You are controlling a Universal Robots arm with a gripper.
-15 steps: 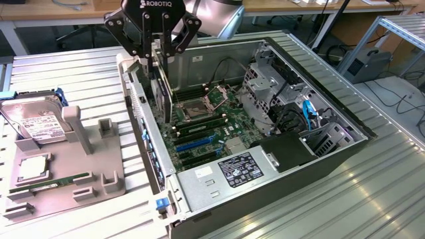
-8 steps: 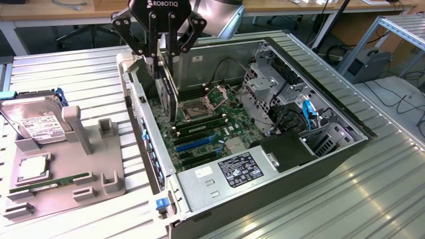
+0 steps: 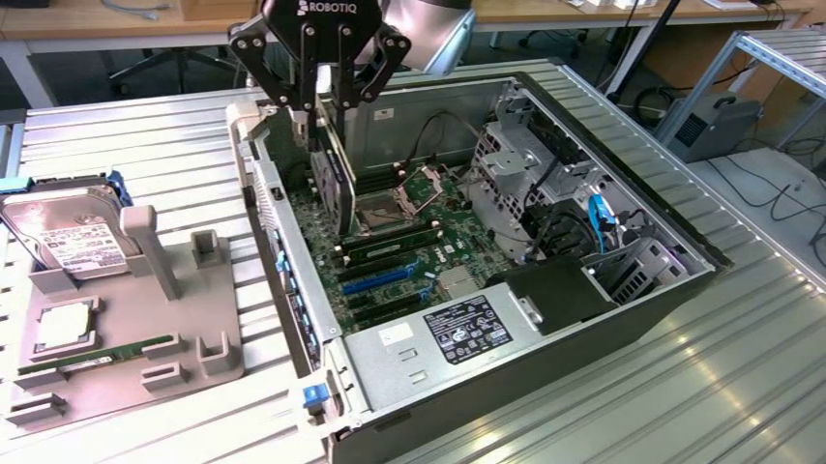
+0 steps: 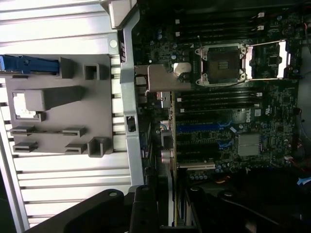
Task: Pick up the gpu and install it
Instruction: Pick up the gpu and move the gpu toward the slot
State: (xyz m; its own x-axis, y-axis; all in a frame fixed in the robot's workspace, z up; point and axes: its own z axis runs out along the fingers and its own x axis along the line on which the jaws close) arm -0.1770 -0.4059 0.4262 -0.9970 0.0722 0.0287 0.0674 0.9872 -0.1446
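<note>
The gpu (image 3: 333, 174) hangs on edge, a dark thin card held upright over the open computer case (image 3: 271, 222). My gripper (image 3: 325, 114) is shut on its upper edge. The card's lower end is level with the motherboard area near the CPU socket (image 3: 387, 208), above the blue expansion slots (image 3: 381, 277). In the wrist view the gpu (image 4: 163, 77) appears edge-on, its pale metal bracket next to the case's rear wall, with the blue slots (image 4: 199, 128) beside it. The gripper (image 4: 167, 206) frames the card's edge. Whether the card touches a slot is hidden.
A grey fixture tray (image 3: 130, 319) sits at the exterior view's left, holding a silver hard drive (image 3: 72, 242), a processor chip (image 3: 65, 329) and a green memory stick (image 3: 97, 356). Inside the case are a drive cage (image 3: 516, 164), cables and a power supply (image 3: 452, 333).
</note>
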